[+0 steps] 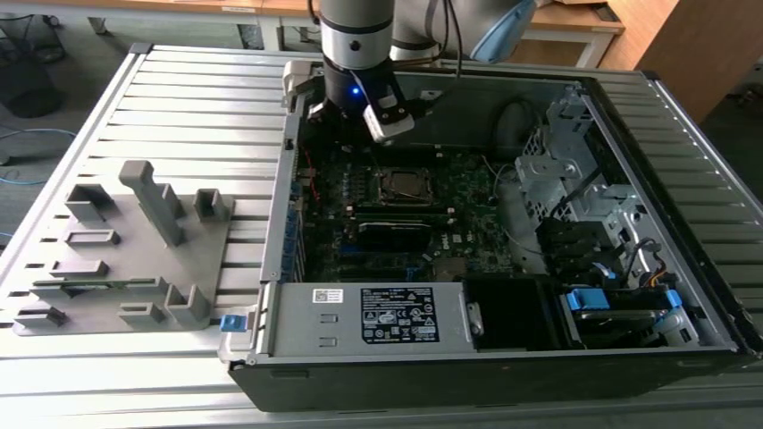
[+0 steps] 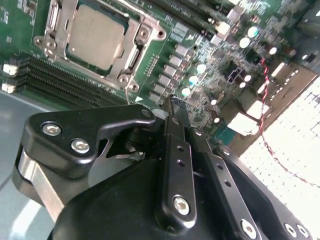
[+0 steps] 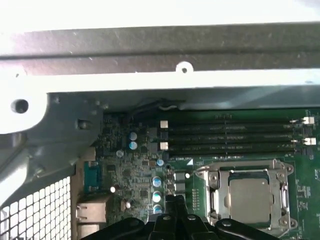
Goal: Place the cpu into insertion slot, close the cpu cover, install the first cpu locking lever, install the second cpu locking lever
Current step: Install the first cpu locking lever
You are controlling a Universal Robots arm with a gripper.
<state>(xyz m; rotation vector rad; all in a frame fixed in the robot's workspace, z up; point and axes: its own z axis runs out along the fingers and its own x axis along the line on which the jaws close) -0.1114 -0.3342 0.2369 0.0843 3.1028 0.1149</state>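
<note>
Big picture: the open dark metal desktop computer case (image 1: 477, 380) lies on its side, so the dark green circuit board (image 2: 15, 37) faces up for the arm. The black two-finger gripper (image 2: 176, 105) hangs over the board, pinched together on nothing. The thin silvery square cpu cover (image 2: 134, 54) looks folded down on the metal-rimmed square insertion slot (image 3: 212, 197), pinning the pale silver-grey flat square cpu (image 2: 95, 42). The cpu sits near the fingertips, off to one side, not touching.
</note>
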